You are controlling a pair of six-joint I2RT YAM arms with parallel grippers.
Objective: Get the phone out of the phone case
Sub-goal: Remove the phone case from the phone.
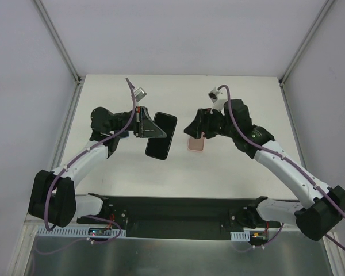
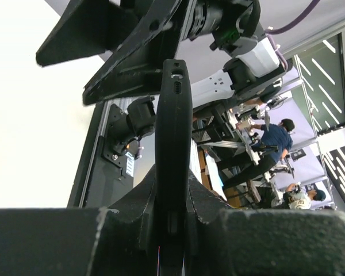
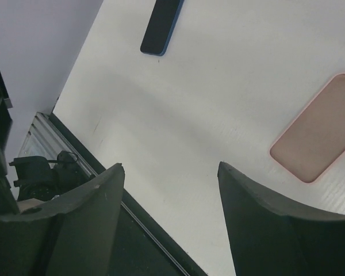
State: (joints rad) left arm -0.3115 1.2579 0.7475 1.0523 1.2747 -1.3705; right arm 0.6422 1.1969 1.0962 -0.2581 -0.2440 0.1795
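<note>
Black phone (image 1: pixel 161 135) sits clenched edge-on in our left claw (image 1: pixel 152 131), apart from the pink phone case (image 3: pixel 319 129). We see our right claw (image 3: pixel 169 172) released, the case lying flat on the surface (image 1: pixel 230 172) just beside it.

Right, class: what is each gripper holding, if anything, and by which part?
The left gripper holds the phone, pinched across its faces at one long edge. The right gripper is open, holding nothing; the phone case lies free.

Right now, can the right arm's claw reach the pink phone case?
Probably yes. The right claw is open and empty, the phone case lies flat on the table close by with nothing on it, and the phone is away in the left claw.
</note>
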